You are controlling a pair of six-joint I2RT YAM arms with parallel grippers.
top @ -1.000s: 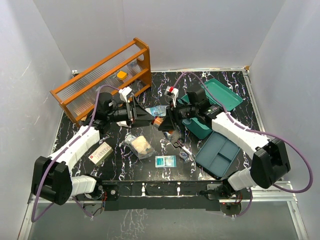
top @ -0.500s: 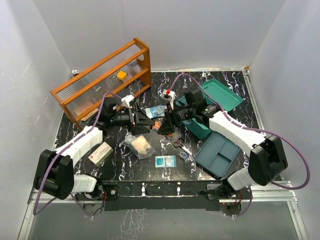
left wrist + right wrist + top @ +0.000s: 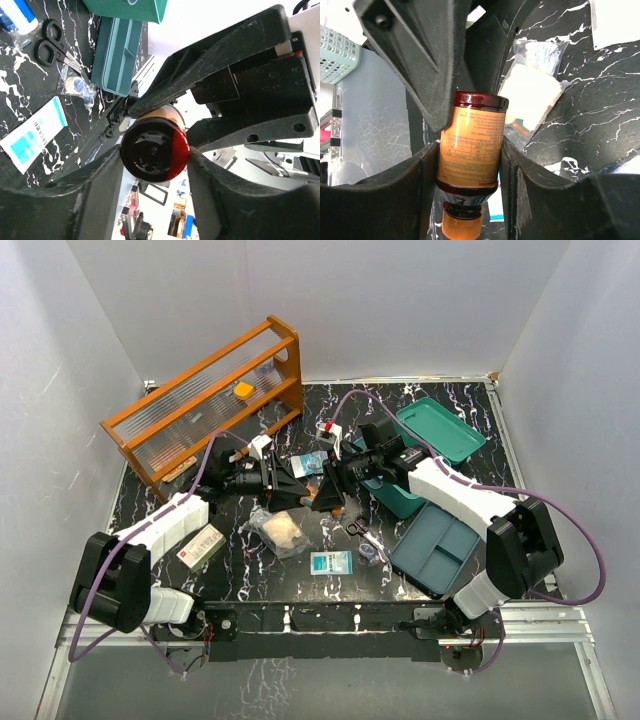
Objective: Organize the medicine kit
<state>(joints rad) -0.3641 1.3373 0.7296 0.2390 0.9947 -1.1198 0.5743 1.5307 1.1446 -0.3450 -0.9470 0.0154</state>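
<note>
Centre of the black marbled table [image 3: 250, 570]: right gripper [image 3: 469, 167], jaws clamped on the labelled body of an amber glass bottle with an orange label [image 3: 472, 132], orange cap towards the wrist. Left gripper [image 3: 155, 162] meets it head-on, its fingers [image 3: 90, 195] flanking the bottle's dark round base; whether they already grip cannot be told. Teal-green plastic medicine kit [image 3: 445, 430] stands open at the right rear, lid laid back. Blue-grey divided tray [image 3: 437, 548] lies in front of it, black-handled scissors [image 3: 355, 530] to the tray's left. Orange wooden rack [image 3: 200, 400] at the left rear
</note>
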